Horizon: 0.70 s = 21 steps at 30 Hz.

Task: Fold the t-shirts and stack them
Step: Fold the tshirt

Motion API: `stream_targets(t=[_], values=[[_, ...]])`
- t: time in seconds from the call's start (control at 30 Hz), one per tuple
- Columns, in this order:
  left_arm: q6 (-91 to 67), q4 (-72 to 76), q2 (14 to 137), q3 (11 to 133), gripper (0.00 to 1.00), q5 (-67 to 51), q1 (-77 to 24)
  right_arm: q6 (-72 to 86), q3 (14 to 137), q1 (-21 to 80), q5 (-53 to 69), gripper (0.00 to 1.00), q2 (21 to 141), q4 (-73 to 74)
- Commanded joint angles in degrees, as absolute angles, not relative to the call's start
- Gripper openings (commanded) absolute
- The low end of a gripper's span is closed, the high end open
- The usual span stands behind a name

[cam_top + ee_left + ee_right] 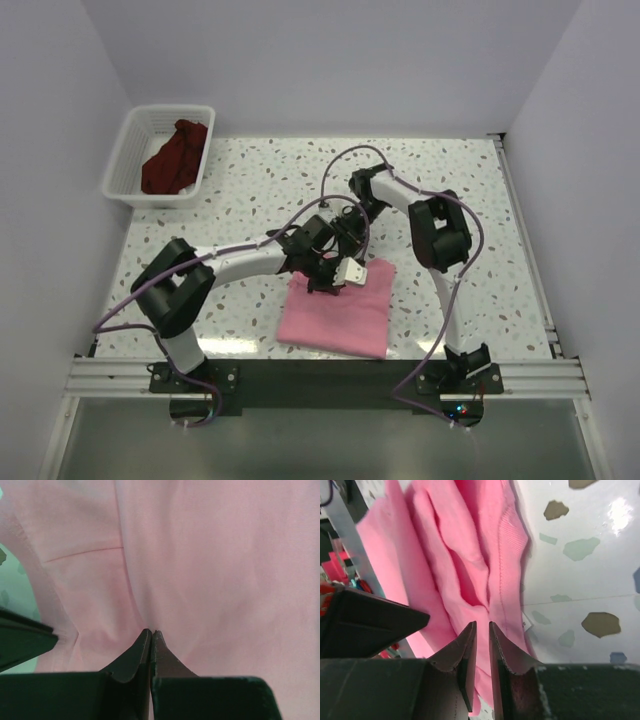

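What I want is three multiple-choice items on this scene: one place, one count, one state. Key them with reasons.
1. Where does the maroon t-shirt lie?
A) in the white basket
B) in the right jaws
C) draped over an arm

2. How many t-shirts show?
A) one
B) two
C) three

3. How do the left jaws stand?
A) wide open
B) shut on the pink t-shirt
C) out of view

Key: 1 A, it is heaped inside the basket at the far left. 2 B, one is maroon and one is pink. 3 B, the left wrist view shows them pinched together where the pink cloth puckers.
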State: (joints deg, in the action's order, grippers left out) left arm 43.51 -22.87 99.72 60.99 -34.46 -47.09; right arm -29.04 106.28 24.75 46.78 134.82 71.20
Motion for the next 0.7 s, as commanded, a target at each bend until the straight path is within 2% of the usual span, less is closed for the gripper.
stream_targets(t=[0.0,0.27,0.67], values=[[43.7,-19.6,96.7,61.2,0.00,-31.0,-48.3,-34.1,106.2,25.9,45.4,0.20,137.0,75.9],[45.1,-19.0,94.7,63.1,0.00,-27.5,-49.2,-35.6,107.0,26.0,43.4,0.18,143.3,74.6],[47.9,-14.6,92.5,64.2,0.00,-22.8,-49.0,-37.5,105.6,25.9,43.3,0.19,143.8,74.7]])
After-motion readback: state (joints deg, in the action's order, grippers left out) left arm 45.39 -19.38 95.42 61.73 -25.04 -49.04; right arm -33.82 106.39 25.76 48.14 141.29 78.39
